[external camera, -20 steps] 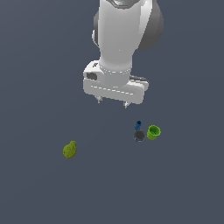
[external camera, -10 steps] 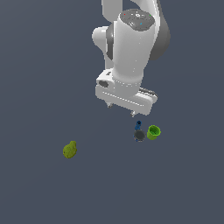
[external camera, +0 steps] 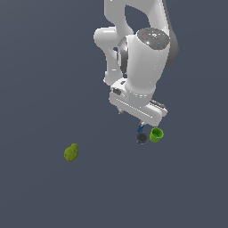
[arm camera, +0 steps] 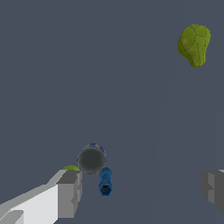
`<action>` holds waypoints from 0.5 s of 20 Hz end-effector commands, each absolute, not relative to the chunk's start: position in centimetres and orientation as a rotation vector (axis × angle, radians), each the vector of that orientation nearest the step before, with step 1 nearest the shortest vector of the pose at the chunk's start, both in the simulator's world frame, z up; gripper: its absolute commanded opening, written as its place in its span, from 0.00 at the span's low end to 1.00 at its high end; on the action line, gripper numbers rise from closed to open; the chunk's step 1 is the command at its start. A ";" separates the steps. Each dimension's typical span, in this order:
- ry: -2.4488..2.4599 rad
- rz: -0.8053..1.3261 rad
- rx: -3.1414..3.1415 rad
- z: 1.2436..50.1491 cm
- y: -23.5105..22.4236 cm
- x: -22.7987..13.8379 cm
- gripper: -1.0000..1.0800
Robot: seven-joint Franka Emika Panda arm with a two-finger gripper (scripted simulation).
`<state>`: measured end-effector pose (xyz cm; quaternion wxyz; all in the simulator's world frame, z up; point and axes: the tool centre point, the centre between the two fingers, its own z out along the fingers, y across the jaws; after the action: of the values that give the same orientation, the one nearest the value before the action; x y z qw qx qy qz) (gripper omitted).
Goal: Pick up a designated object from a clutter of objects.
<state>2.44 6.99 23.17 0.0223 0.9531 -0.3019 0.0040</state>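
The lime-green cup (external camera: 156, 134) stands on the grey floor at the exterior view's right. In the wrist view only a sliver of it (arm camera: 71, 168) shows behind one finger (arm camera: 69, 192). The blue and dark grey item (external camera: 142, 136) lies right beside the cup and also shows in the wrist view (arm camera: 93, 159). The olive-yellow pear-shaped lump (external camera: 71, 152) lies far off at the exterior view's left and also shows in the wrist view (arm camera: 194, 44). My gripper (external camera: 132, 117) hangs just above the cup and the blue item. In the wrist view the gripper (arm camera: 142, 190) is open and empty, fingers wide apart.
The floor is plain dark grey all around. The white arm (external camera: 142, 62) rises above the gripper and covers the ground behind it in the exterior view.
The arm has swung toward the exterior view's right and lower, and the hand has tilted. The gripper now sits closer above the cup and the blue item. The objects have not moved.
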 end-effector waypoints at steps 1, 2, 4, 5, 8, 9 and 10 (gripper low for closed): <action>-1.009 0.015 2.930 22.4 7.9 2.5 0.96; -1.038 0.016 2.921 22.1 8.2 2.6 0.96; -1.095 0.018 2.902 21.5 8.9 2.6 0.96; -1.123 0.019 2.892 21.2 9.3 2.6 0.96; -1.208 0.021 2.860 20.3 10.3 2.6 0.96; -1.236 0.021 2.849 20.0 10.7 2.6 0.96; -1.264 0.022 2.838 19.7 11.0 2.6 0.96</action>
<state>2.63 10.50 20.16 0.0182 0.9194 -0.3928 0.0066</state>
